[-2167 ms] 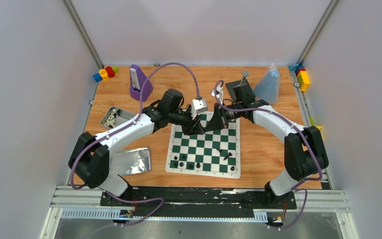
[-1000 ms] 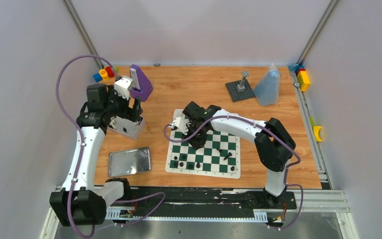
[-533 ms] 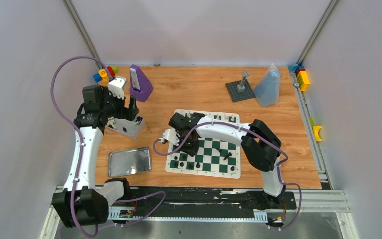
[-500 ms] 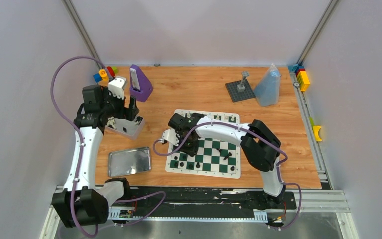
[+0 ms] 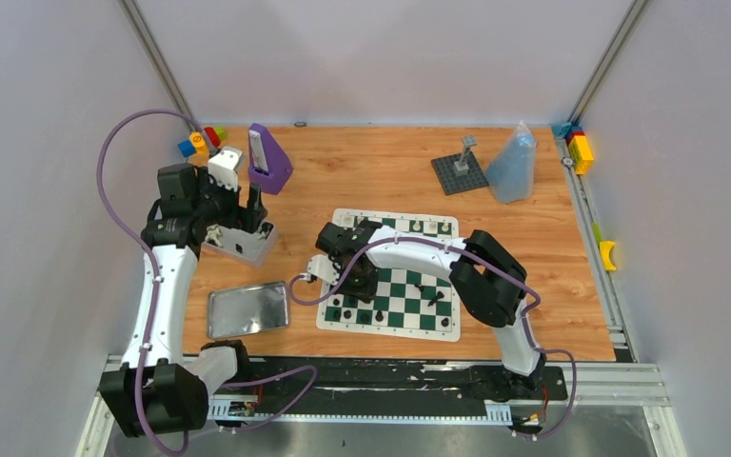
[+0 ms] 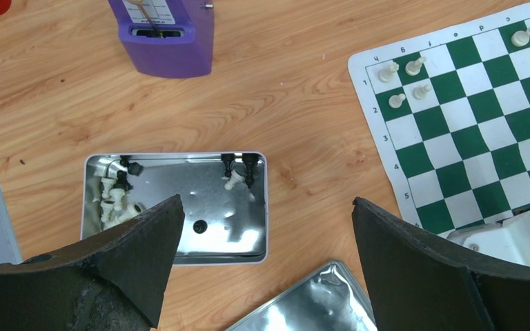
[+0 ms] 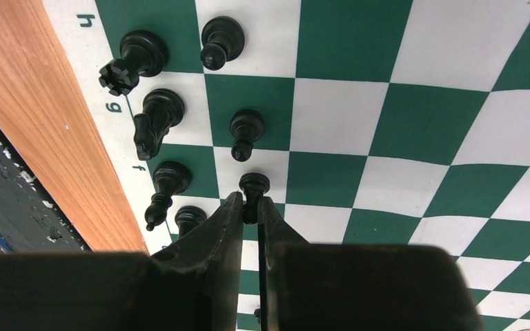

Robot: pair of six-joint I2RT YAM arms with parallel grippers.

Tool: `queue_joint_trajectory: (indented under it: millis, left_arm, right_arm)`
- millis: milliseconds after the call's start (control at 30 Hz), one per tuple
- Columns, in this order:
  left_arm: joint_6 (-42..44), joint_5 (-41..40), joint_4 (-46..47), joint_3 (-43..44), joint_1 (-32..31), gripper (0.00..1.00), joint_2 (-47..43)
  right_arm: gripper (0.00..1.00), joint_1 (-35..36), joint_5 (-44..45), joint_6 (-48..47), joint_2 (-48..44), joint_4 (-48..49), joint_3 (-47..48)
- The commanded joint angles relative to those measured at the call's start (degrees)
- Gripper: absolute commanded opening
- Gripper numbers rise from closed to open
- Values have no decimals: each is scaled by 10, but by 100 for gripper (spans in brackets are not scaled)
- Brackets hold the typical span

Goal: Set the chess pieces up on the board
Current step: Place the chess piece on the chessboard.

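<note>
The board (image 5: 402, 307) lies mid-table, checkered green and white. My right gripper (image 7: 250, 207) is shut on a black pawn (image 7: 253, 185) low over the board's near-left part (image 7: 414, 124), in line with two standing black pawns (image 7: 246, 131). Black back-row pieces (image 7: 157, 114) stand along the edge beside it. In the top view the right gripper (image 5: 357, 283) hides that pawn. White chess pieces (image 5: 419, 226) stand on the far rows (image 6: 404, 79). My left gripper (image 6: 267, 202) hangs open and empty over the tin (image 6: 179, 238), which holds several loose black and white pieces (image 6: 115, 196).
The shiny tin lid (image 5: 247, 309) lies near-left of the board. A purple holder (image 5: 268, 157) stands behind the tin. A grey baseplate with a post (image 5: 459, 171) and a clear bag (image 5: 512, 162) sit at the far right. Coloured blocks (image 5: 200, 141) lie in the far corners.
My right gripper has carried the black pawn across the board toward its near-left corner and lower. My left arm, earlier over the board, has swung out to the tin and holds there.
</note>
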Motion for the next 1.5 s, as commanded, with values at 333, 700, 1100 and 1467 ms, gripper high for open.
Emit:
queue_joint_trajectory:
  millis: [333, 700, 1100, 1467]
  left_arm:
    - [-5, 11, 18, -5, 3, 99, -17]
    - [-4, 11, 19, -8, 3, 99, -19]
    - [-2, 11, 20, -11, 3, 100, -19]
    - [0, 10, 21, -12, 3, 100, -19]
  right_arm:
    - [7, 6, 3, -10, -3, -7, 15]
    - [7, 7, -1, -11, -6, -20, 21]
    - [14, 7, -3, -9, 9, -15, 30]
    - [19, 8, -7, -10, 10, -15, 35]
